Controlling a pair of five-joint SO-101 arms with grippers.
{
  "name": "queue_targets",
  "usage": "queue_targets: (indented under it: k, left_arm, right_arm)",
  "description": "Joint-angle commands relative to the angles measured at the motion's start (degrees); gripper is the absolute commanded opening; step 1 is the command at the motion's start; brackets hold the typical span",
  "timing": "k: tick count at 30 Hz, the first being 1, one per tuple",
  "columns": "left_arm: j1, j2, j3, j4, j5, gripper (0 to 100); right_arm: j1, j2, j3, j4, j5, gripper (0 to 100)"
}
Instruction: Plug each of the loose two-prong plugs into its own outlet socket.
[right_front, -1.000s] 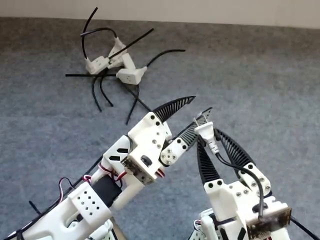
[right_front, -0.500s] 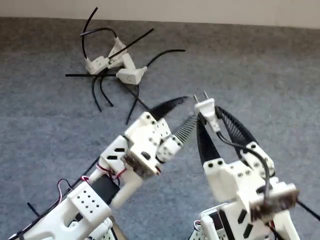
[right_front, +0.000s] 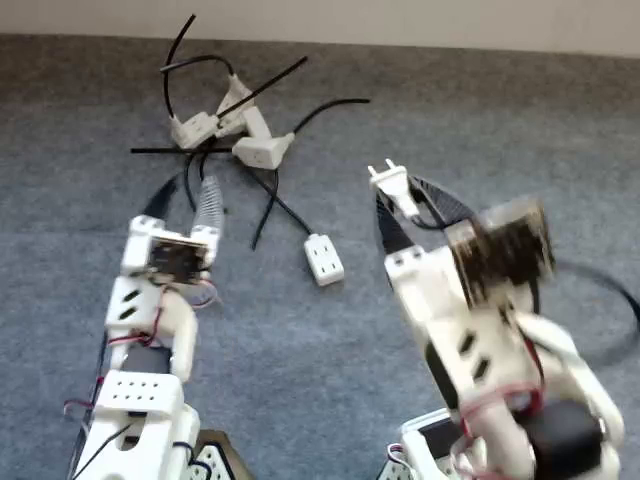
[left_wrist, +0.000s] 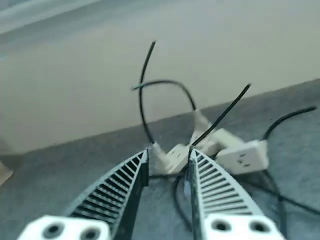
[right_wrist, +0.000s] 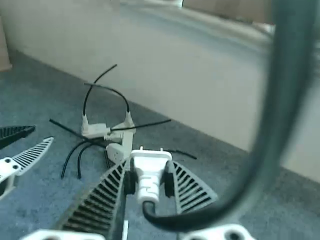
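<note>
My right gripper (right_front: 402, 197) is shut on a white two-prong plug (right_front: 388, 183), held above the carpet with its prongs pointing away and its black cord looping back over the arm. The right wrist view has the same plug (right_wrist: 149, 175) between the ribbed fingers. A single white outlet socket (right_front: 323, 258) lies on the carpet to the left of that gripper. My left gripper (right_front: 187, 190) stands open at the left, pointing at a tangled pile of white outlets and plugs (right_front: 232, 135) with black cords. In the left wrist view the pile (left_wrist: 210, 150) lies just beyond the open fingers (left_wrist: 127, 185).
Grey carpet (right_front: 500, 120) covers the table, with a pale wall (right_front: 400, 20) along the far edge. Black cords (right_front: 200, 185) fan out from the pile toward the left gripper. The held plug's cord (right_wrist: 280, 100) crosses the right wrist view.
The left arm swung left, away from the right gripper, uncovering the single outlet socket. The right arm moved the plug slightly left and up, with its wrist turning.
</note>
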Motion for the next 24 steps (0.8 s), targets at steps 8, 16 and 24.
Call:
queue_targets:
  k: [8, 16, 24]
  left_arm:
    - [-14.55, -1.01, 5.23, 10.02, 0.09, 13]
    - [-14.64, -1.01, 5.23, 12.57, 0.00, 13]
    - [-14.64, -1.01, 5.23, 12.57, 0.00, 13]
  right_arm:
    - [-6.99, 31.25, -18.77, 15.16, 0.18, 0.6]
    - [-6.02, 50.42, -29.41, 21.32, 0.18, 0.6]
    - [-5.85, 60.35, -30.46, 21.14, 0.44, 0.6]
